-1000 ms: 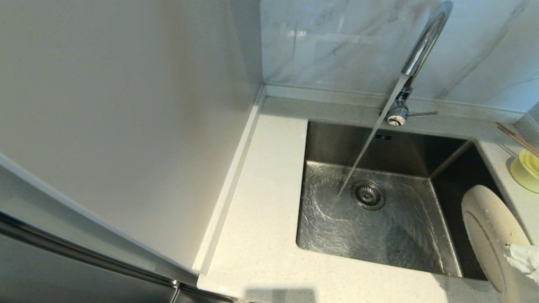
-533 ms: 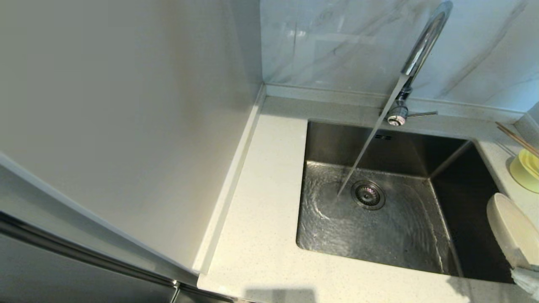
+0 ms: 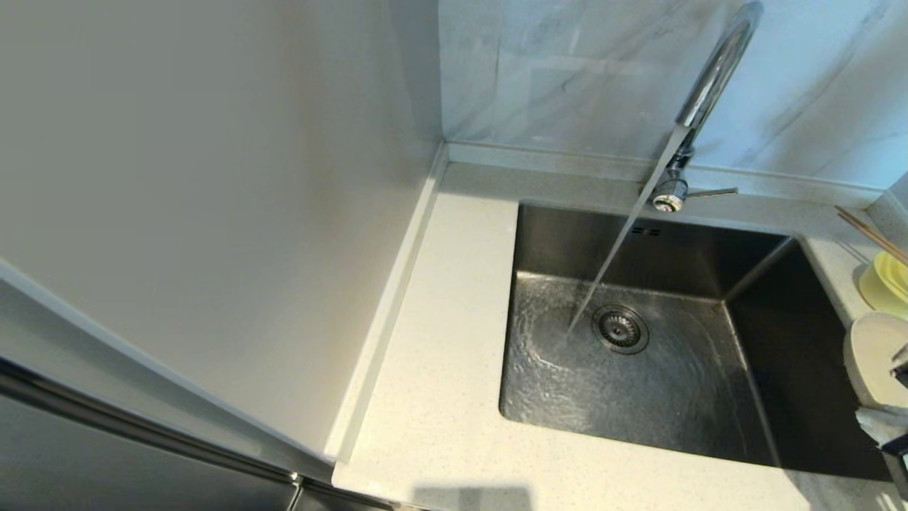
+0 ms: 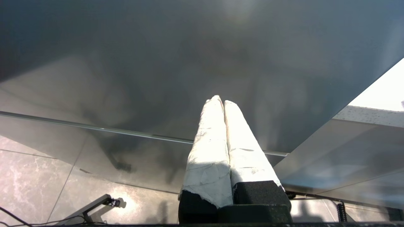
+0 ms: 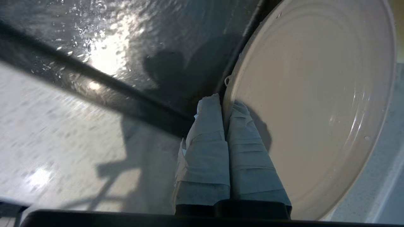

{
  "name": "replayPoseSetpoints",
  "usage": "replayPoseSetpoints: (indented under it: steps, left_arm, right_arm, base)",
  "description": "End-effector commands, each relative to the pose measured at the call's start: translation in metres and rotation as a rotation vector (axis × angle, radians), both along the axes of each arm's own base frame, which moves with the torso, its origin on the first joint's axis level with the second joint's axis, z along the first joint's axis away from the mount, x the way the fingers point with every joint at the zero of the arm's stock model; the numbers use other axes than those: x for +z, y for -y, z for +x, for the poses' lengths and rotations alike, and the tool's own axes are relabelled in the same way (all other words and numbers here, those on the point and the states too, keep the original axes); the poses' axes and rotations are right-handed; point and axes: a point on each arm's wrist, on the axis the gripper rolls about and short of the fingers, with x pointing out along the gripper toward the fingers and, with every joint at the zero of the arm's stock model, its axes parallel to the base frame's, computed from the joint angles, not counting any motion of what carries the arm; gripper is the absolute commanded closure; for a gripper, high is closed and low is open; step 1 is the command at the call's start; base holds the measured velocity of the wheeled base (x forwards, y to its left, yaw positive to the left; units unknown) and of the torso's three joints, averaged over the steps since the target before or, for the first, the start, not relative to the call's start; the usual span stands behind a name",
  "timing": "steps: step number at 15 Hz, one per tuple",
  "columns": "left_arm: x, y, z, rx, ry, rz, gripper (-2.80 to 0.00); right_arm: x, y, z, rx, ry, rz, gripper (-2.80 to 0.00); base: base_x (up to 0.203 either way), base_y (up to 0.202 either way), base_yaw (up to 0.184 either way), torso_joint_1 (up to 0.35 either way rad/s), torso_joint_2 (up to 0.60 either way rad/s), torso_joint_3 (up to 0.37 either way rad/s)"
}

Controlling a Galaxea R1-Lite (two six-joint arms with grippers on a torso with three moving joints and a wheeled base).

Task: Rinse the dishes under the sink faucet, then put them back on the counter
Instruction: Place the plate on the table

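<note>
Water streams from the tall chrome gooseneck faucet [image 3: 713, 78] into the square stainless-steel sink basin [image 3: 638, 397], landing just beside the round steel drain strainer [image 3: 620, 328] and spreading in ripples over the basin floor.

At the basin's right-hand rim, the right gripper [image 5: 224, 101] pinches the edge of the round cream-white speckled plate [image 5: 315, 104], one cloth-wrapped finger on each face of the rim, jaws closed tight on it. In the head view the plate [image 3: 872, 358] hangs over that rim, partly above the off-white speckled stone counter [image 3: 440, 397], with droplets clinging to its surface.

Farther back along the same side of the basin, the small pale-yellow round bowl [image 3: 887, 284] sits on the counter, and the thin light-wood chopsticks [image 3: 871, 234] rest across it, reaching toward the grey-veined marble wall [image 3: 567, 71].

The left gripper [image 4: 221, 102] is parked well away from the basin, in front of a dark glossy cabinet panel [image 4: 157, 63] above a marbled floor [image 4: 28, 176], its two wrapped fingers pressed together with nothing between them.
</note>
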Motion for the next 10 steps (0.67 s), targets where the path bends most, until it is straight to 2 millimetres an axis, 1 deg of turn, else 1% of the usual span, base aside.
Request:
replayPoseSetpoints:
  steps: [1,2,3,6,8,10]
  left_arm:
    - [0.000,0.000,0.000,0.000,0.000,-0.001,0.00]
    - [0.000,0.000,0.000,0.000,0.000,-0.001,0.00]
    - [0.000,0.000,0.000,0.000,-0.002,0.001,0.00]
    - [0.000,0.000,0.000,0.000,0.000,-0.001,0.00]
    - [0.000,0.000,0.000,0.000,0.000,-0.001,0.00]
    - [0.000,0.000,0.000,0.000,0.000,0.000,0.00]
  right_arm:
    - [-0.015,0.005,0.023,-0.038,-0.062,-0.007,0.00]
    - [-0.020,0.009,0.032,-0.088,-0.057,-0.020,0.00]
    - [-0.024,0.015,0.036,-0.145,-0.043,-0.028,0.00]
    - [-0.030,0.034,0.028,-0.270,-0.050,-0.023,0.00]
    - [-0.035,0.045,0.022,-0.319,-0.066,-0.006,0.00]
    - [-0.036,0.050,0.020,-0.345,-0.069,0.003,0.00]
  base:
    - [0.000,0.000,0.000,0.000,0.00,0.000]
    - [0.000,0.000,0.000,0.000,0.00,0.000]
    - [0.000,0.000,0.000,0.000,0.00,0.000]
    - [0.000,0.000,0.000,0.000,0.00,0.000]
    - [0.000,0.000,0.000,0.000,0.00,0.000]
    - [0.000,0.000,0.000,0.000,0.00,0.000]
